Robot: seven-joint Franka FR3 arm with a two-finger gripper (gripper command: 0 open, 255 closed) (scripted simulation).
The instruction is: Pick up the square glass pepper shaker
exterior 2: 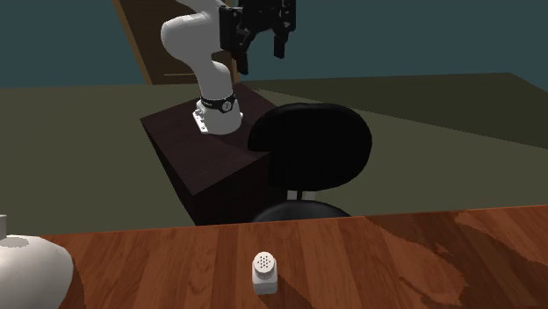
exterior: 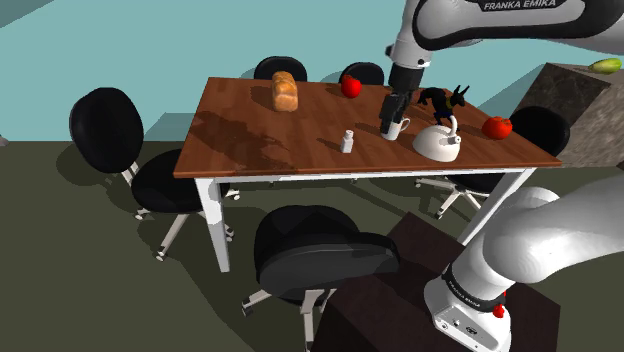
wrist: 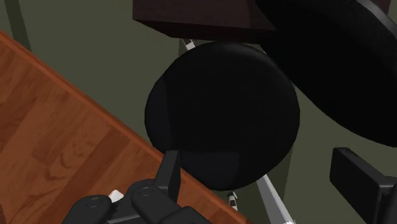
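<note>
Directional, slanting light in the shoulder view: the brown wooden tabletop (exterior: 300,105) carries a soft dark shadow (exterior: 240,135) well aside from the black two-finger claw (exterior: 390,124). The second exterior view is dimmer. Beyond the claw, the round black chair seat (wrist: 222,114) shows no glare.

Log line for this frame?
stage: before grasp | gripper: open, empty, raised | shaker: upright on table, apart from gripper | lifted: no
</note>
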